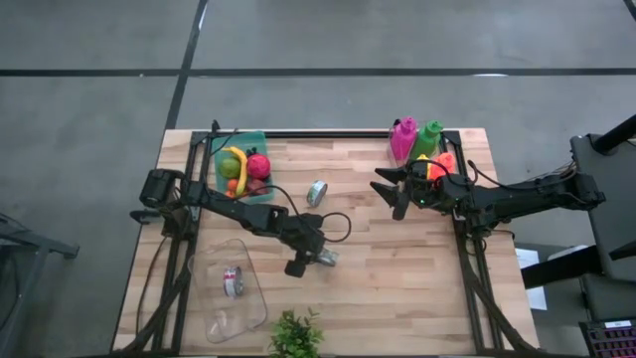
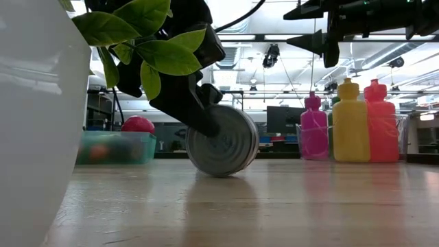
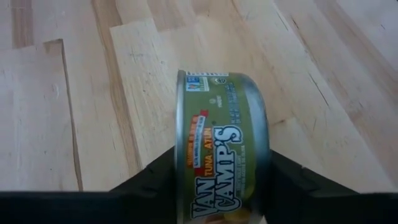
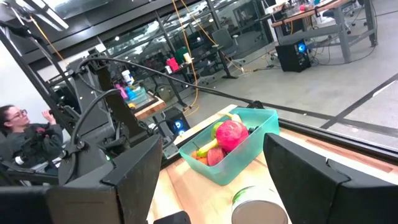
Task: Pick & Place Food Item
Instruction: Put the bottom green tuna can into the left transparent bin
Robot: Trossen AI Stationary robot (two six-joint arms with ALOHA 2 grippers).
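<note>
The left gripper (image 1: 320,257), toward the table's (image 1: 417,288) front edge near its middle, clamps a tuna can (image 3: 221,162) on edge by its two flat ends, rim resting on the wood. The can looks rigid, dense and smooth-sided, so it likely rolls if freed; the flat ends seem the surest hold. The right gripper (image 1: 390,189) hangs with fingers apart near the back right corner, empty, well to the right of a second can (image 4: 260,205).
</note>
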